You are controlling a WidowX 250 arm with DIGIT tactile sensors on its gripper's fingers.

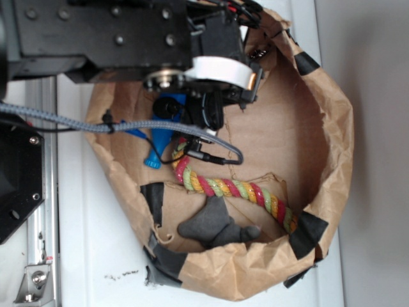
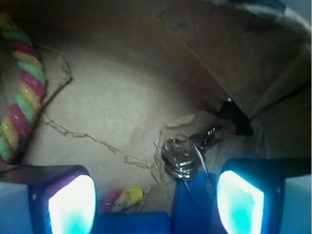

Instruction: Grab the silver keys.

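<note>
In the wrist view the claw (image 2: 156, 200) stands spread wide, its two glowing fingertips (image 2: 72, 204) at the lower corners of the frame with a broad gap between them. Nothing is pinched between them and neither fingertip touches anything that can be seen. The silver keys (image 2: 181, 157) lie on the brown paper floor just ahead of the gap, nearer the right fingertip than the left. They are one small bunch: a few shiny flat keys fanned together on thin wire rings, with a darker metal clasp reaching up and to the right. Their flat blue tag (image 2: 192, 207) lies below them, between the fingertips and close beside the right one; whether it touches that fingertip cannot be told.

One rope (image 2: 22, 83) of twisted red, yellow and green strands curves along the left edge of the wrist view, and a short red and yellow end shows low down near the left fingertip.

From the outside camera, the black arm (image 1: 211, 57) reaches down into one crumpled brown paper bag (image 1: 332, 128) whose rim is patched with several pieces of black tape. The arm hides much of the claw in this view, but the keys show just past it. Inside the bag lie the one rope (image 1: 236, 188), one grey soft toy (image 1: 214, 224) just below it, and one blue plastic toy (image 1: 163, 112) partly covered by the arm. A grey cable (image 1: 57, 118) runs from the left to the arm.
</note>
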